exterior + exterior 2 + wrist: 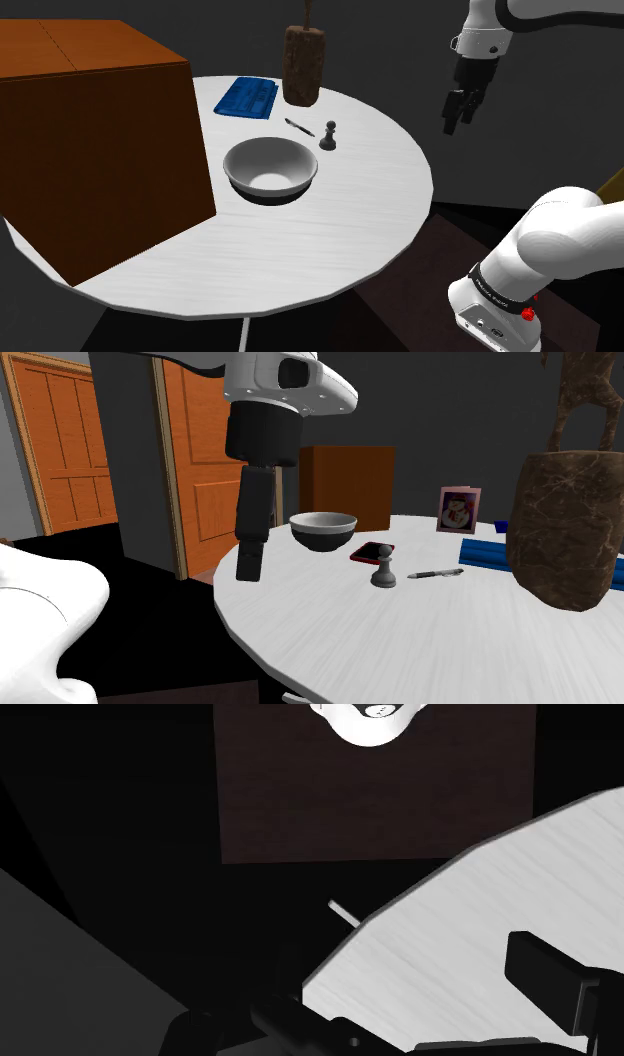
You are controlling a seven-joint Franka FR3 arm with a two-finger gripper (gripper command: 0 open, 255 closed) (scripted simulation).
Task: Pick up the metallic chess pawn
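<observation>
Gripper [456, 120] hangs released, pointing down beyond the round white table [300, 250], to the shoulder view's right of the grey pawn [327, 137].

The arm [556, 238] has rounded, glossy white shells, dark joint bands [497, 284], small red marks [527, 314] and a black gripper [458, 122].

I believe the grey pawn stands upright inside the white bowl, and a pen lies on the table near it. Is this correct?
Not quite. The pawn is not inside the bowl; the shoulder view shows it upright on the table, beside the bowl and apart from it. The pen does lie near it.
</observation>
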